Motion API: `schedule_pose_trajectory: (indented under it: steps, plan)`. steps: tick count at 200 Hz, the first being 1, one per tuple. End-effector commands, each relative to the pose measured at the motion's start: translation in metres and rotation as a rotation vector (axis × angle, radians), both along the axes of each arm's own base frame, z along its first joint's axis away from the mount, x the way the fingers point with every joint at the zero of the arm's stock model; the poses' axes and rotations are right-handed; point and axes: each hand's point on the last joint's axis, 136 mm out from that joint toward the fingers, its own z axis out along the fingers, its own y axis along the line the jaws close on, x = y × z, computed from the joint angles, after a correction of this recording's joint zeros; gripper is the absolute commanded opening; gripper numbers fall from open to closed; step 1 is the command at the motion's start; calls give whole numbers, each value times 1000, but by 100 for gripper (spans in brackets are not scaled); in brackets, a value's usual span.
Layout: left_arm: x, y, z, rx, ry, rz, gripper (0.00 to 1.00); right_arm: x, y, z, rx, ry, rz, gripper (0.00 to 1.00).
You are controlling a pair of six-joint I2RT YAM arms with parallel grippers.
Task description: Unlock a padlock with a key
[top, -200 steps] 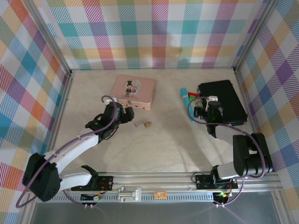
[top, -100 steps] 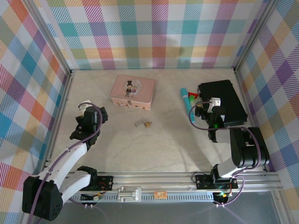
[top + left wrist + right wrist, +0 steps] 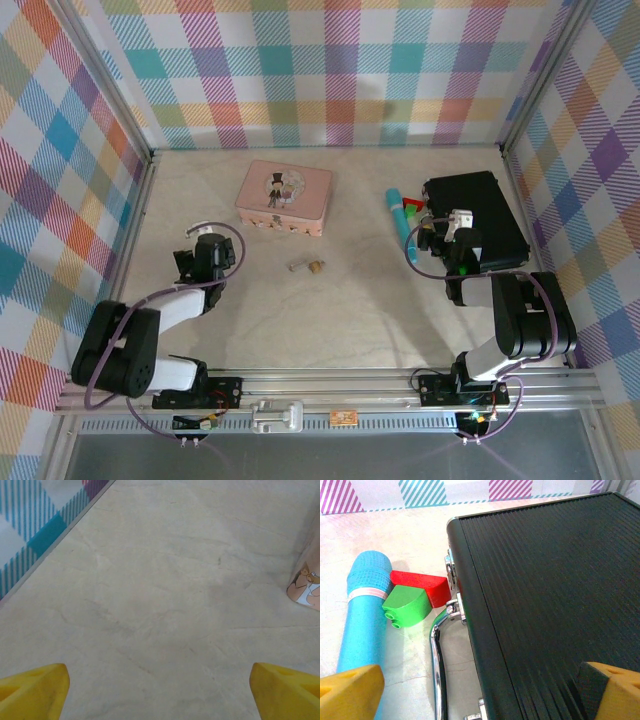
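The padlock (image 3: 317,266) and the key (image 3: 298,266) are tiny specks in the top view. They lie near the middle of the surface (image 3: 350,310), a little nearer than the pink tin (image 3: 285,197). The key lies just left of the padlock. Whether the two touch, or whether the key sits in the lock, is too small to tell, and the shackle cannot be made out.

The left end effector (image 3: 160,697) stands wide, its yellow tips cut off at the lower corners of the left wrist view, with bare surface between them. That view catches one corner of the pink tin at its right edge and a strip of plaid wall (image 3: 30,525) at upper left. From above, this wrist sits toward the left edge of the surface, well apart from the padlock.

The right end effector (image 3: 480,695) is spread wide too and holds nothing (its tips are likewise clipped). It sits over the left side of the black case (image 3: 545,580), near the right edge of the surface. Its wrist view shows what the top view blurs: the ribbed lid, a chrome handle (image 3: 436,665), and a green block (image 3: 406,607) against a red block (image 3: 422,585), just beside the teal tube (image 3: 362,615).
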Motion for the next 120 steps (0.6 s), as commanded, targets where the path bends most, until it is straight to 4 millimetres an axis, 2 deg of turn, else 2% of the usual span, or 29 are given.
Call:
schedule_pose_trajectory:
  steps: [1, 10, 26, 37, 52, 105, 120]
  plan:
    - [23, 7, 26, 37, -133, 13, 92, 1, -1, 3, 14, -24, 2, 99]
    - [28, 4, 22, -3, -115, -18, 92, 1, 0, 3, 14, -24, 3, 99]
    - [34, -14, 11, -74, -169, -151, 92, 1, 0, 2, 14, -23, 3, 99]
    - [35, -17, -1, -99, -187, -194, 93, 1, 0, 2, 14, -23, 3, 99]
    - [35, -16, -6, -117, -166, -197, 93, 1, 0, 3, 14, -25, 3, 99]
    - [40, -19, -5, -117, -164, -220, 94, 1, 0, 3, 14, -24, 3, 99]
    - [41, -20, -6, -117, -155, -227, 98, 1, -1, 3, 13, -26, 1, 99]
